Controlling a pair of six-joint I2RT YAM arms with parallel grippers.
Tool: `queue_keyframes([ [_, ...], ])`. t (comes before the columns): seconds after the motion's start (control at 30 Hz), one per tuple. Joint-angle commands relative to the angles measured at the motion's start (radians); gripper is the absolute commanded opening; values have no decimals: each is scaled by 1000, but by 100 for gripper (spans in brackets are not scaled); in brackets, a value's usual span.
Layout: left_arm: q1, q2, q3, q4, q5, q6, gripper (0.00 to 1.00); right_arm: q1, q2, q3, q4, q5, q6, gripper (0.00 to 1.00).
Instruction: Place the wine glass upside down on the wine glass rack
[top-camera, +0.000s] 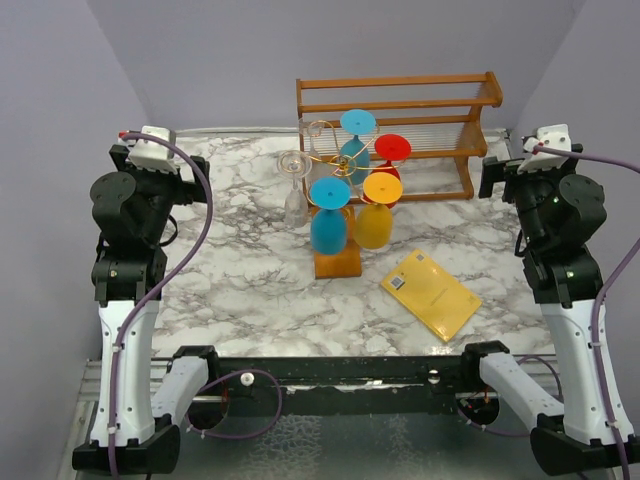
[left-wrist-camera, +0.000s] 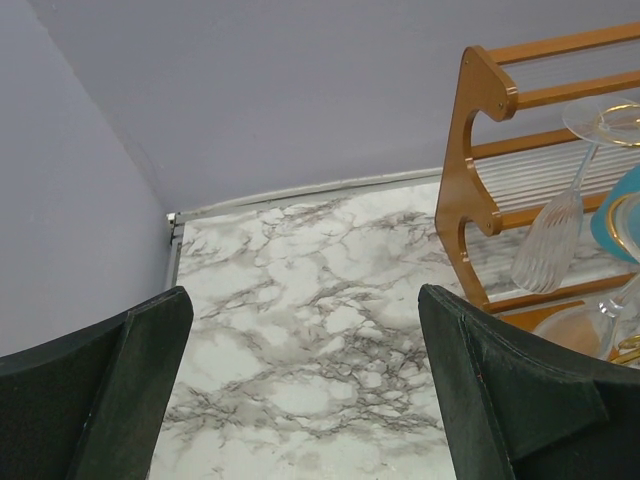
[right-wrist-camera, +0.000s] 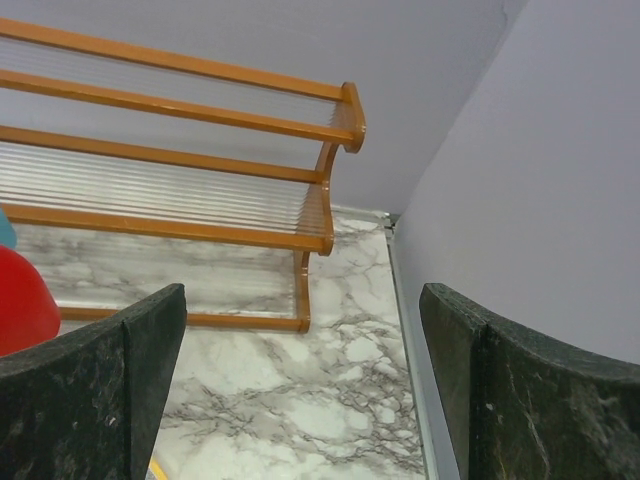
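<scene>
The wine glass rack (top-camera: 322, 133) of thin gold wire stands on its orange-brown base (top-camera: 338, 263) at the table's middle back. A clear wine glass (top-camera: 295, 196) hangs upside down on its left arm; it also shows in the left wrist view (left-wrist-camera: 553, 238). Two blue glasses (top-camera: 329, 226), a red one (top-camera: 390, 172) and a yellow one (top-camera: 374, 222) hang there too. My left gripper (left-wrist-camera: 305, 305) is open and empty, drawn back at the left. My right gripper (right-wrist-camera: 303, 300) is open and empty, drawn back at the right.
A bigger wooden slatted shelf (top-camera: 400, 90) stands behind the rack against the back wall, also in the right wrist view (right-wrist-camera: 200, 235). A flat yellow packet (top-camera: 431, 294) lies right of the rack's base. Walls close in the table on both sides.
</scene>
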Motion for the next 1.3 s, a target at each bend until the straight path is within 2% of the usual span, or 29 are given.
queue_keyframes([
  [0.0, 13, -23, 27, -29, 2, 3, 99, -45, 9, 21, -45, -109, 42, 99],
  [0.33, 13, -30, 30, -60, -59, 9, 99, -63, 24, 73, -95, -172, 6, 100],
  [0.63, 11, -54, 27, -70, -56, 13, 99, -63, 12, 97, -143, -202, -57, 100],
  [0.97, 13, -98, -6, -76, -40, 21, 99, -66, -38, 32, -131, -230, -52, 100],
  [1.27, 11, -80, -10, -83, -38, 17, 99, -90, -43, 40, -158, -242, -51, 100],
])
